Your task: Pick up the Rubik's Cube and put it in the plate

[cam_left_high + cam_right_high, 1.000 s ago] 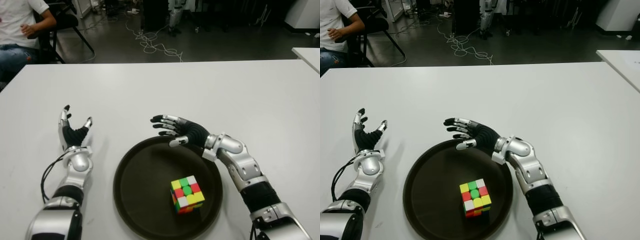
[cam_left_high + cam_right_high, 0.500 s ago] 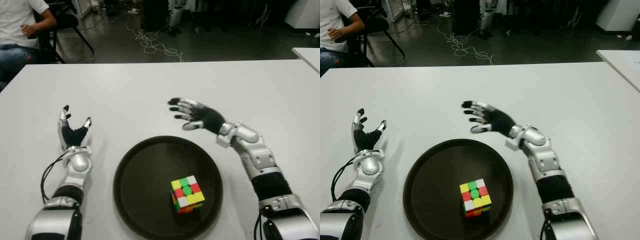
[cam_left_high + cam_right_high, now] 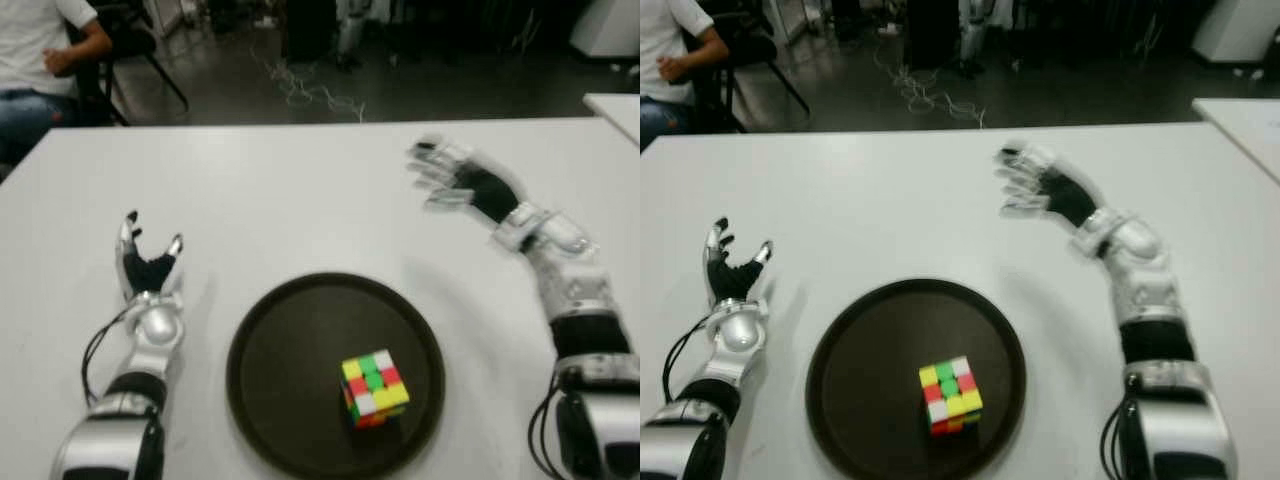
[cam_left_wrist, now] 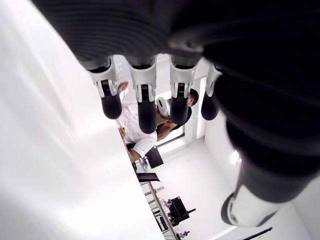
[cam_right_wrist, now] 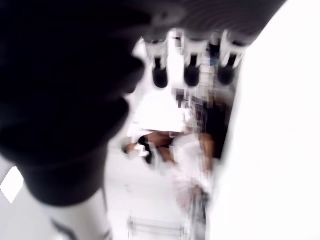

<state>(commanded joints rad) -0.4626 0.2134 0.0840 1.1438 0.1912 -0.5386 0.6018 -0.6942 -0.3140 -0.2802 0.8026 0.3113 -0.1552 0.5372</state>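
Observation:
The Rubik's Cube [image 3: 374,388] sits inside the dark round plate [image 3: 290,350], toward its near right part, green centre facing up. My right hand [image 3: 452,175] hovers over the white table beyond and to the right of the plate, fingers spread and holding nothing. To the left of the plate shows my left hand [image 3: 146,258], fingers extended upward and empty. In the left wrist view its fingers [image 4: 141,97] stretch out straight with nothing between them. The right wrist view shows its fingers [image 5: 192,62] extended too, empty.
The white table [image 3: 300,190] stretches wide around the plate. A seated person [image 3: 45,60] on a chair is at the far left beyond the table. Cables lie on the dark floor [image 3: 310,90] behind. A second white table corner [image 3: 615,105] shows at the far right.
My right hand has lifted from the plate's far rim and swung away to the right and farther back. The cube stays put in the plate. The left hand has not moved.

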